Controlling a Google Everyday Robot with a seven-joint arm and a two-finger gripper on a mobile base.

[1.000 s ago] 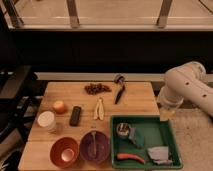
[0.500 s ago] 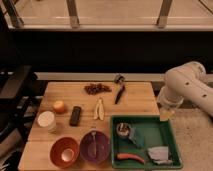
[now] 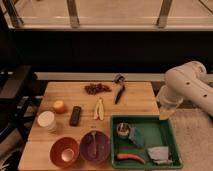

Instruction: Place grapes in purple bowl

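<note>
The grapes (image 3: 97, 88), a dark reddish-purple bunch, lie at the back middle of the wooden table (image 3: 140, 102). The purple bowl (image 3: 95, 146) stands at the front edge, with a thin utensil lying inside it. My white arm hangs at the right of the table. The gripper (image 3: 167, 114) is at its lower end, beside the table's right edge and just above the green tray's back right corner. It is far from both the grapes and the bowl.
An orange-red bowl (image 3: 64, 151) stands left of the purple one. An orange fruit (image 3: 59, 106), a black remote (image 3: 75, 115), a white cup (image 3: 46, 121), a banana peel (image 3: 99, 108) and a black utensil (image 3: 119, 92) lie about. The green tray (image 3: 160, 131) holds a can, a red item and a cloth.
</note>
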